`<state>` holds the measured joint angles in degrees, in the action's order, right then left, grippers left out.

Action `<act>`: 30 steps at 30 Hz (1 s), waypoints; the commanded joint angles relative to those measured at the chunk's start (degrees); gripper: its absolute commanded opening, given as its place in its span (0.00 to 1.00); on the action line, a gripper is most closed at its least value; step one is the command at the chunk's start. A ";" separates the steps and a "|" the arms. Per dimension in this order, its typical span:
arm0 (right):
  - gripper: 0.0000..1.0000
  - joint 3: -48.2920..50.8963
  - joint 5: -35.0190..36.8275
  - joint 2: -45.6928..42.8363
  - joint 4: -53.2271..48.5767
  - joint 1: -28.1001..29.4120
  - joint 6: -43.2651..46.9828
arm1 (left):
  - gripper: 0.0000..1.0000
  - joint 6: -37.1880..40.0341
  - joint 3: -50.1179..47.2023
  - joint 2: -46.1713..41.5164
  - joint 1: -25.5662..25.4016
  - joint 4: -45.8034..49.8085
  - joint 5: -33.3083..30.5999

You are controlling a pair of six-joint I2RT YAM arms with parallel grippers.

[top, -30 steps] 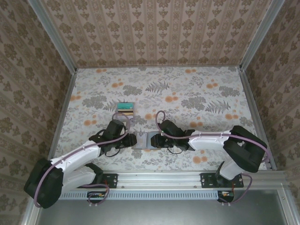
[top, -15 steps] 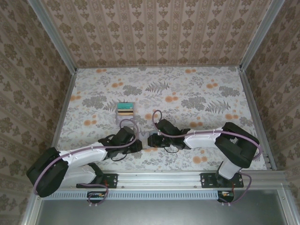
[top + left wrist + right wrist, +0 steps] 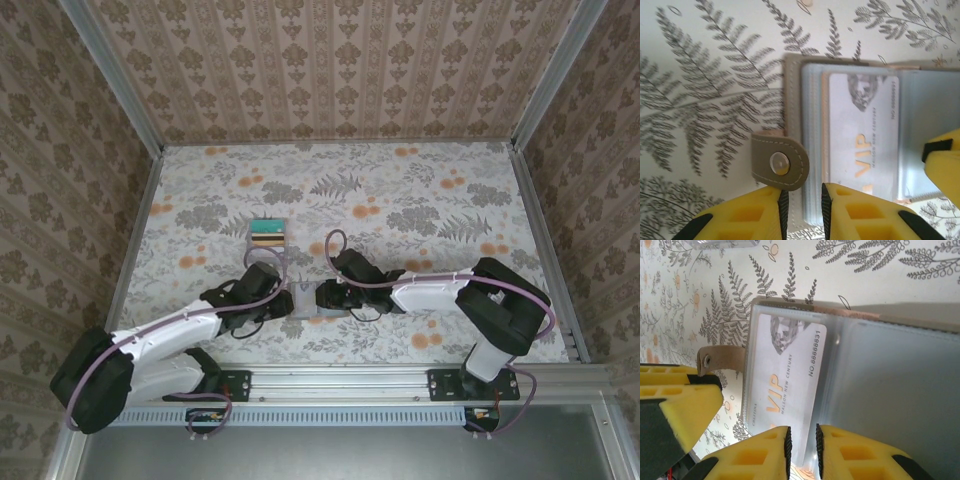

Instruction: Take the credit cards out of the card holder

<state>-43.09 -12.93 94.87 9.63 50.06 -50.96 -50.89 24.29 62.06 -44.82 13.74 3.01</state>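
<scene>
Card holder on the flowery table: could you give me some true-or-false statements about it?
1. The small grey-brown folding card holder lies open on the floral-patterned table. True.
2. A pale grey plastic card marked VIP sits inside it. True.
3. Its taupe snap tab is buttoned shut. False: it sticks out sideways, undone.
4. The striped stack of coloured plastic cards rests on the holder. False: it lies apart, farther back.
5. The left end effector and right end effector flank the holder. True.

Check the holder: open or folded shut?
Open. The holder lies spread on the table, clear sleeves facing up, a VIP card in one, snap tab unfastened at its edge.
</scene>
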 commanded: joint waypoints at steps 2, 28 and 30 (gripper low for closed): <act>0.24 -2.52 -0.69 1.48 -1.94 -0.27 1.21 | 0.27 3.19 2.67 2.40 0.78 0.68 1.49; 0.10 -1.83 -3.07 5.34 0.83 -0.80 -0.45 | 0.15 0.73 3.81 11.11 -2.29 0.88 -0.71; 0.04 -1.43 -3.16 5.02 1.02 -0.92 -0.53 | 0.14 0.63 4.00 11.14 -2.26 1.37 -0.89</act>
<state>-44.95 -14.87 99.39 9.91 49.47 -51.44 -49.50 27.53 72.05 -46.52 13.17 2.48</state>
